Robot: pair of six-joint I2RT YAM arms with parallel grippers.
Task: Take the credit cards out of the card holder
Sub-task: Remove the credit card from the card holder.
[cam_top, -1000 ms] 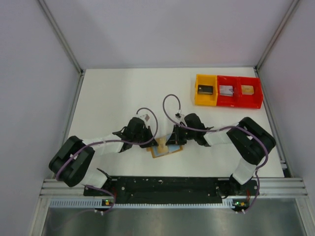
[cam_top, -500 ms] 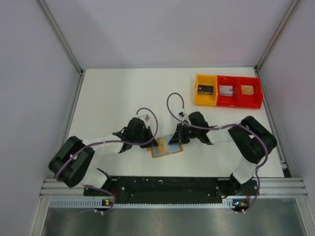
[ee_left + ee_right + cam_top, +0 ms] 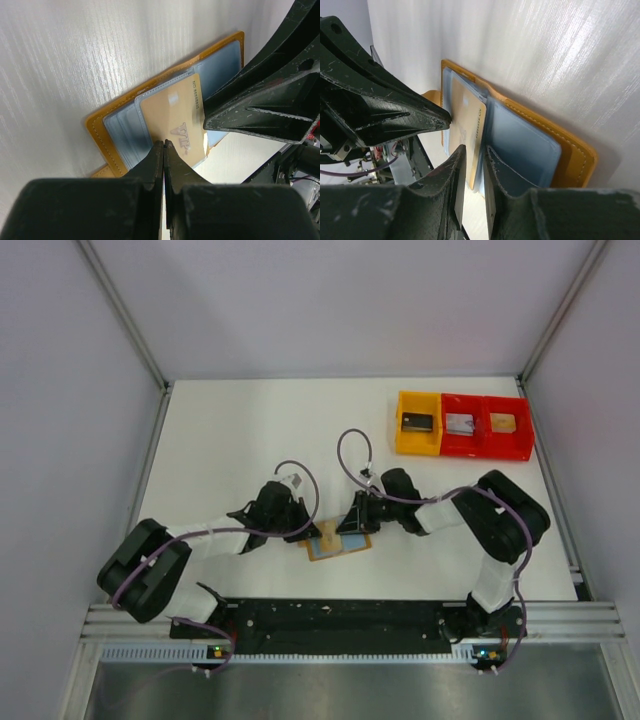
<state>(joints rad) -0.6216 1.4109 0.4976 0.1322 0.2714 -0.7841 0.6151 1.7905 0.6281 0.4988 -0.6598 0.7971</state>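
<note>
The tan card holder (image 3: pixel 325 550) lies open on the table between both arms, grey-blue sleeves up (image 3: pixel 125 135) (image 3: pixel 570 155). A tan-gold credit card marked "VIP" (image 3: pixel 175 120) (image 3: pixel 470 120) sits in its middle sleeve. No pale grey-blue card shows. My left gripper (image 3: pixel 303 532) (image 3: pixel 164 143) is shut, its tips pressing on the card's near edge. My right gripper (image 3: pixel 352 525) (image 3: pixel 474 150) is closed to a narrow gap with the card's free edge and the sleeve edge between the fingers. In the left wrist view its fingers (image 3: pixel 250 110) meet at the card's edge.
A yellow tray (image 3: pixel 399 425) and a red double tray (image 3: pixel 528 430) stand at the back right, each compartment holding a small rectangle. Grey walls and metal rails enclose the table. The arm bases sit on the black bar at the near edge (image 3: pixel 340 615).
My right gripper stayed at the wallet and opened from shut to a narrow gap. My left gripper stayed on the wallet's left side, barely moving.
</note>
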